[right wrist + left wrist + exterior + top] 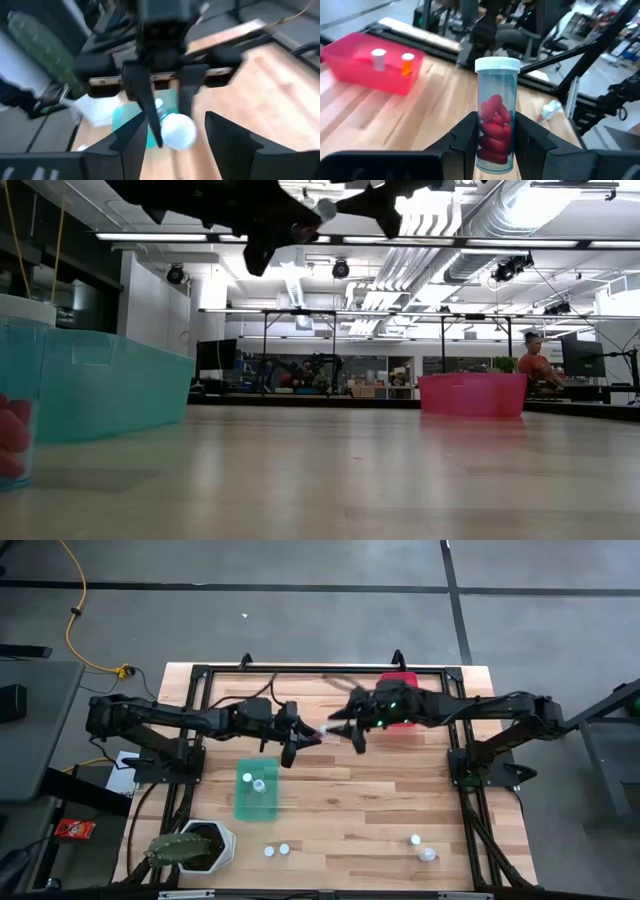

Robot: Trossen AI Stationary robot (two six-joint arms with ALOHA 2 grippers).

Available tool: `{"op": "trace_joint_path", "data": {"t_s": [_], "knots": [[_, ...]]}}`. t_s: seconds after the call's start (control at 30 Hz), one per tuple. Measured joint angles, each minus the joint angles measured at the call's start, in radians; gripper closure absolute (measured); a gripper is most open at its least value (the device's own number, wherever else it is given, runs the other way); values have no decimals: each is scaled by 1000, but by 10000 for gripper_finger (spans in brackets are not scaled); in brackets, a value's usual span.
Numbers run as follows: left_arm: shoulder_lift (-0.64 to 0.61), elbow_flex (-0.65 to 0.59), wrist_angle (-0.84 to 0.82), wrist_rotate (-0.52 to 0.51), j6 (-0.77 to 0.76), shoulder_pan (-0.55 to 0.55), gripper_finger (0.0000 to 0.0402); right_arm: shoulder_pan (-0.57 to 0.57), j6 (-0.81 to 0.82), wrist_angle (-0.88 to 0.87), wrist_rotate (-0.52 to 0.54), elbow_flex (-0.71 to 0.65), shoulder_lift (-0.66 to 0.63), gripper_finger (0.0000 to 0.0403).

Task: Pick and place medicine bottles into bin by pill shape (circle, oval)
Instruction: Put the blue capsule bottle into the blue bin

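Note:
My left gripper (300,743) is shut on a translucent medicine bottle (496,122) with a white cap and red oval pills, high above the table's middle. The bottle points toward my right gripper (345,730), which is open. In the right wrist view the bottle's cap (179,131) stands between my right fingers (131,142), apart from them. The teal bin (257,790) holds two bottles. The pink bin (400,705) lies under my right arm and holds two bottles (378,58). Several loose bottles (277,850) stand near the table's near edge. My left gripper pinches the bottle's lower body (495,150) between its two fingers (465,137), one on each side. The fingers run along the bottle, and the capped end (497,64) sticks out past their tips toward the table's right. The bottle is lifted clear of the table.
A white hexagonal pot with a green plant (195,845) stands at the near left corner. Two more bottles (422,847) stand near the near right. A bottle with red pills (15,430) shows close in the low view. A person (535,360) is in the room beyond.

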Motion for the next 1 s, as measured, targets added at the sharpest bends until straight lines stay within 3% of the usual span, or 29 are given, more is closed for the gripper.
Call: {"op": "trace_joint_path", "data": {"t_s": [0.23,0.47,0.73,1.0], "knots": [[-173,0,-152,8,44,73,309,-70,-27,0,38,1,-107,203],[-372,0,-235,8,33,80,309,-94,-27,-32,38,1,-148,203],[-535,-96,-254,2,-93,-8,309,-93,-37,-68,44,1,-149,202],[-615,-258,-295,-115,-238,-172,309,-93,-37,-76,44,1,-149,202]]}}
